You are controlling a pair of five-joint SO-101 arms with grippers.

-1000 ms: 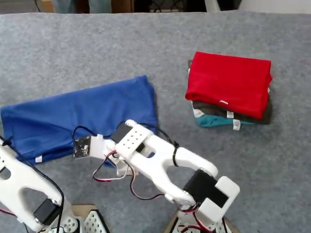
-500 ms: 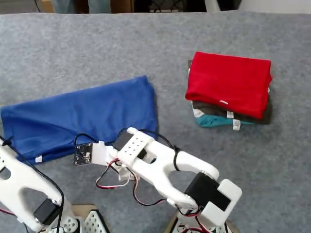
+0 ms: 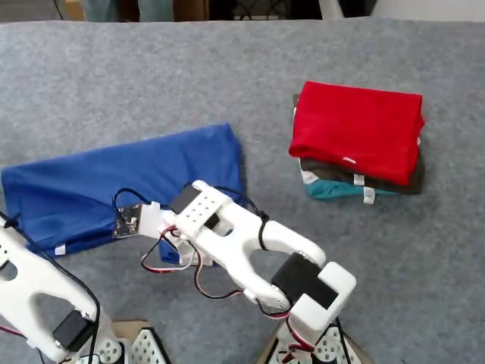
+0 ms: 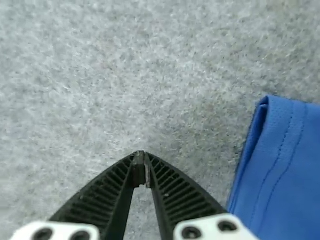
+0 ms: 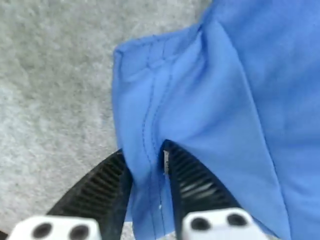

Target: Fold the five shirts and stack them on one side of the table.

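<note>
We see two white plastic arms, left and right, with black motor blocks, looping red, white and black wires, and black ribbed jaws on white screwed mounts.

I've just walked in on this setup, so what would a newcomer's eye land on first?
The big blue shirt spread flat on the left side of the table, with the right gripper closing on a fold of its near edge. Next, the red shirt topping a stack of folded shirts to the right.
</note>
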